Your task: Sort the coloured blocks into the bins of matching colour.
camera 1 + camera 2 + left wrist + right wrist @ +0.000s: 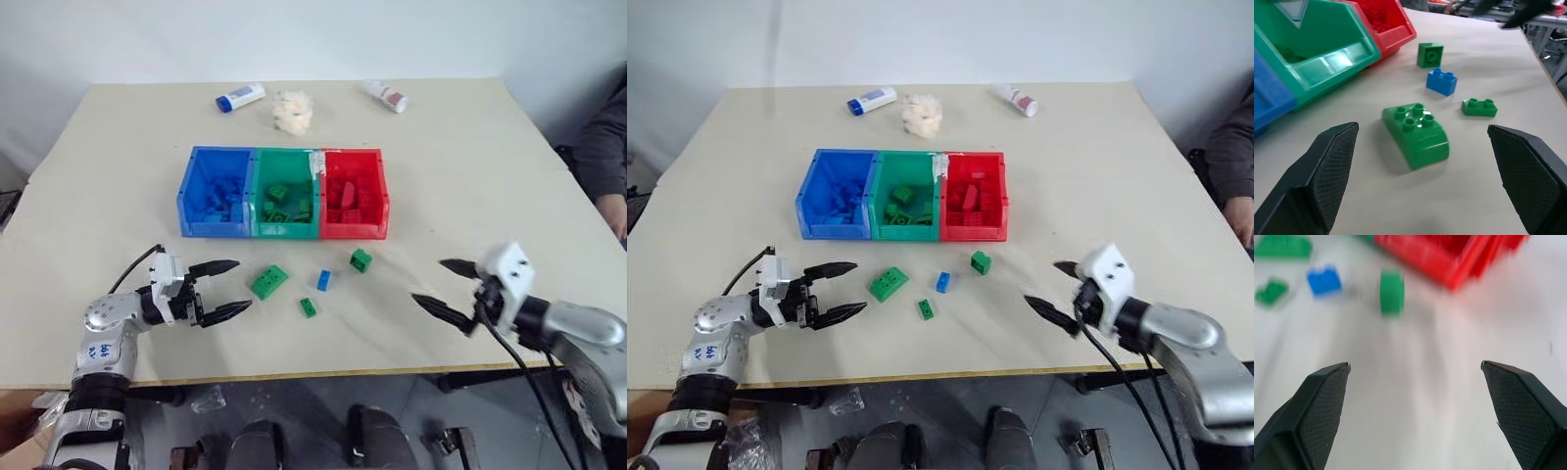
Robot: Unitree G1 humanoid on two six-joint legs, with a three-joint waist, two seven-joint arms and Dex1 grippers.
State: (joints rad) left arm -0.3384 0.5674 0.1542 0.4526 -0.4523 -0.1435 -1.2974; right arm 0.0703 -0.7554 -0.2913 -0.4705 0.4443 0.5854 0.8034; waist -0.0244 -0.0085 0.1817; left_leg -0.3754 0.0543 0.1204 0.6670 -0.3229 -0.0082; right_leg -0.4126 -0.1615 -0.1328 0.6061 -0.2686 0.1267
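left tool point(227, 288) wide, empty, aimed at large green block point(268, 282) | right tool point(443, 286) wide, empty | four blocks loose on counter point(470, 157) before green bin point(286, 230) | risk: block's rounded side slipping from closing fingers, skidding into small green brick point(308, 306) nearby

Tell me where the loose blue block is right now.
In the left eye view the blue block lies on the table in front of the green bin, among three loose green blocks.
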